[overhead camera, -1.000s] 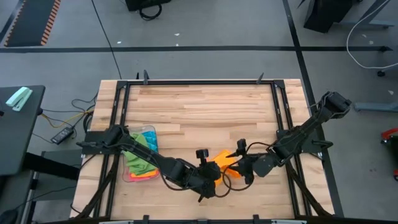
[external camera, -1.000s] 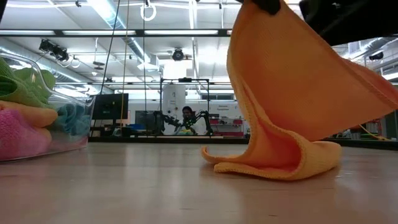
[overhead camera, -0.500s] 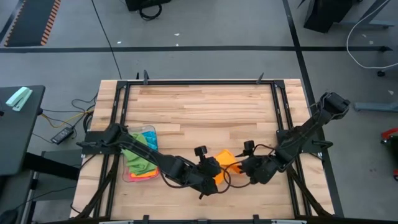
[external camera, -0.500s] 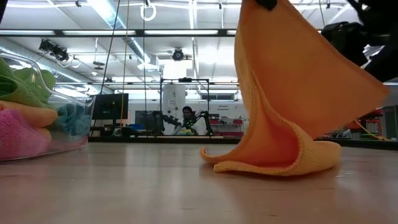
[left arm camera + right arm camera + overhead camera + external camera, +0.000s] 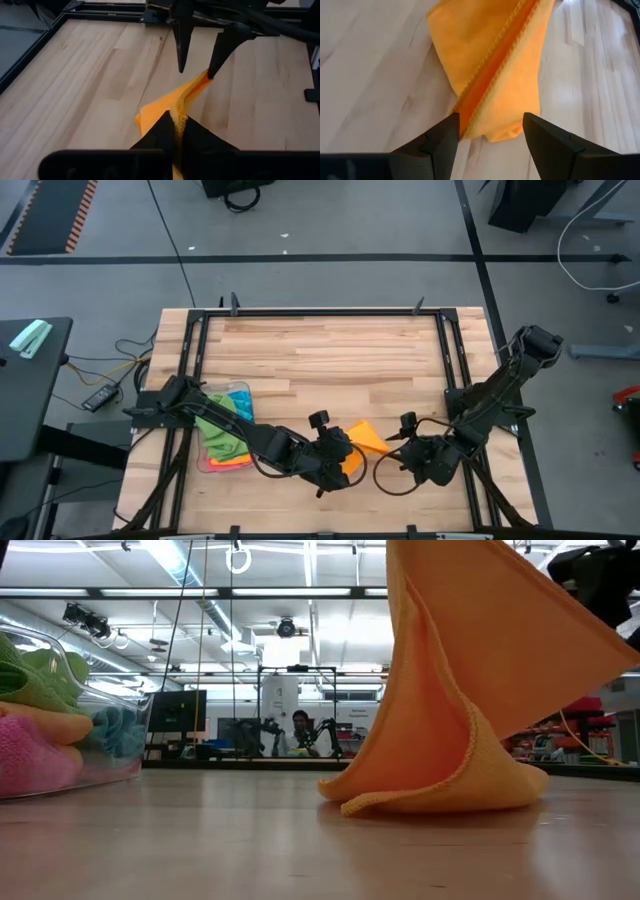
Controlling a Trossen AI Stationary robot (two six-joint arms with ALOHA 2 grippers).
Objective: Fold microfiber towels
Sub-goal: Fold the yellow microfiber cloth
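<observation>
Fold barely begun: left gripper (image 5: 176, 131) pinches 1 raised edge of the orange towel (image 5: 362, 439), right gripper (image 5: 487, 132) spread beside it, other towels (image 5: 224, 435) waiting in the tray (image 5: 243, 392).

The wooden table top (image 5: 320, 355) is bare across the whole upper half of the high view, so a gripper could pass freely there. In the lower middle, the soft orange cloth (image 5: 362, 438) stands in the way, with one part lifted and the rest lying on the wood. The left gripper (image 5: 345, 463) is pinched tight on its edge. The right gripper (image 5: 408, 456), fingers apart, sits just beside the cloth on the right. At lower left, the clear plastic tray (image 5: 208, 462) of bright cloths blocks that side.
</observation>
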